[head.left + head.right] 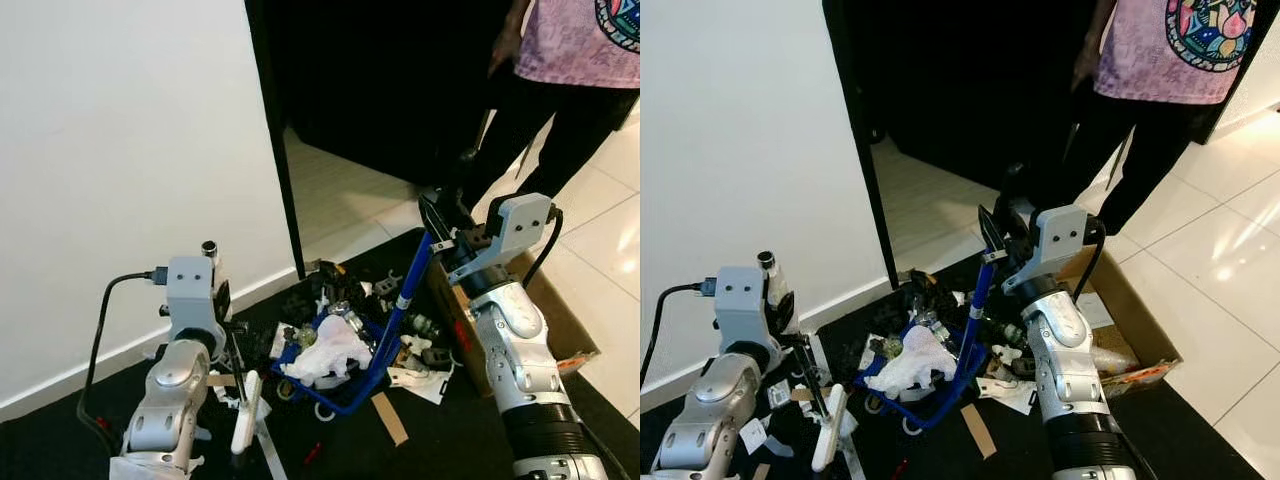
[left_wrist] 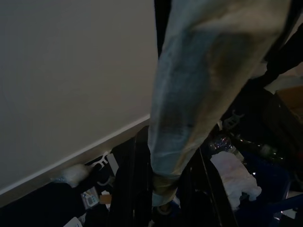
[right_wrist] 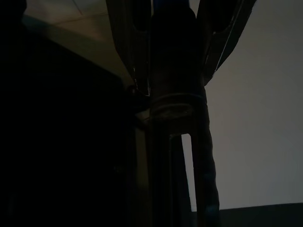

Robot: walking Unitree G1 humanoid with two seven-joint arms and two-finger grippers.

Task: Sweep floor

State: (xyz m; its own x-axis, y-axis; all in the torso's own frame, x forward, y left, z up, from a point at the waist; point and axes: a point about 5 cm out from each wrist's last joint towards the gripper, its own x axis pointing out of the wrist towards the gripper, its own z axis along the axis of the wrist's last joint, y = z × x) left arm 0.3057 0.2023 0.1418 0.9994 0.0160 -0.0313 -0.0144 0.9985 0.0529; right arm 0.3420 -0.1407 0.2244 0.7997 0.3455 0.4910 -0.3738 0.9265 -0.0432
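Clamping its 2 black fingers on the upright blue dustpan handle (image 1: 412, 282), the right gripper (image 1: 437, 228) steadies the litter-filled blue dustpan (image 1: 345, 385) on dark floor while the left gripper (image 1: 237, 362) grips a white brush handle (image 1: 243, 412).

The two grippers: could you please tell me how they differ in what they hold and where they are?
The right gripper grips the blue dustpan handle near its top, raised; the left gripper sits lower, near the wall, holding a white broom handle. The blue handle slants steeply; the white one stands steeply too. Both work over the litter.
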